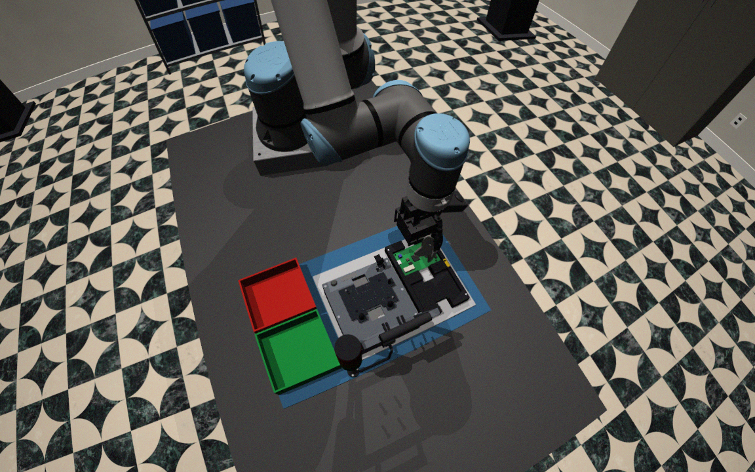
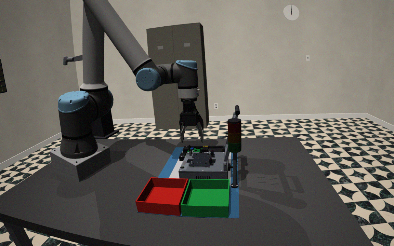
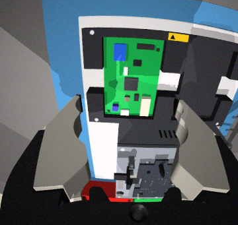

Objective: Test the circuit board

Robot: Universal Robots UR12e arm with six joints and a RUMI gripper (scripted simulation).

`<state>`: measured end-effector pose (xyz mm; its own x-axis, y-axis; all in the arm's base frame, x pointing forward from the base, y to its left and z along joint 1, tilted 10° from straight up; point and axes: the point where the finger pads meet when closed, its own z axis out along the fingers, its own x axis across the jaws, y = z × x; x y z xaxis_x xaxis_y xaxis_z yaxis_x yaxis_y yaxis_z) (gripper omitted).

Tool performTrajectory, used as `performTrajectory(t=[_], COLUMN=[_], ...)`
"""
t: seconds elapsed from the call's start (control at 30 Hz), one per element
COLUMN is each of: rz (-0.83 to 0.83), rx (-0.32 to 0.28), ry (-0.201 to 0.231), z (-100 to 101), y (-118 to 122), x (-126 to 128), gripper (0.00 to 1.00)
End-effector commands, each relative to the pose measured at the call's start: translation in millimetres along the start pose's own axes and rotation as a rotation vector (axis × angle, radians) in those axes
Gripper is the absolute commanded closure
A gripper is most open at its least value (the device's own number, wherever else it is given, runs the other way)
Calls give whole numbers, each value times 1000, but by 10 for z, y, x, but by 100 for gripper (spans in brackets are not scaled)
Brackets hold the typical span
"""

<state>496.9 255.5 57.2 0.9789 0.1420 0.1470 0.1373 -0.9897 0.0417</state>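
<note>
The green circuit board [image 3: 130, 76] lies flat, component side up, in the black tray [image 1: 427, 276]; its white connector [image 3: 145, 107] is at the edge nearest the tester. It also shows in the top view [image 1: 419, 258]. My gripper [image 3: 127, 97] hangs open and empty a little above the board, fingers to either side of it; it also shows in the exterior view [image 2: 191, 134]. The grey tester [image 1: 368, 296] stands beside the tray with its lid open and its nest empty. The signal light [image 2: 234, 134] is unlit.
The red bin [image 1: 277, 292] and green bin [image 1: 299, 350] sit side by side next to the tester, on the blue mat. The open lid's handle [image 1: 405, 326] sticks up beside the signal tower [image 1: 348, 350]. The arm's base [image 2: 77, 146] stands at the table's far left.
</note>
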Motion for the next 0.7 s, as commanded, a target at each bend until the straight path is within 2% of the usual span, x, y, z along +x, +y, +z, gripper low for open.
performTrajectory(t=[0.0, 0.67], rz=[1, 2], rx=[1, 1], ry=[10, 13], z=[62, 51], y=[6, 7], x=[23, 36], gripper=[41, 41])
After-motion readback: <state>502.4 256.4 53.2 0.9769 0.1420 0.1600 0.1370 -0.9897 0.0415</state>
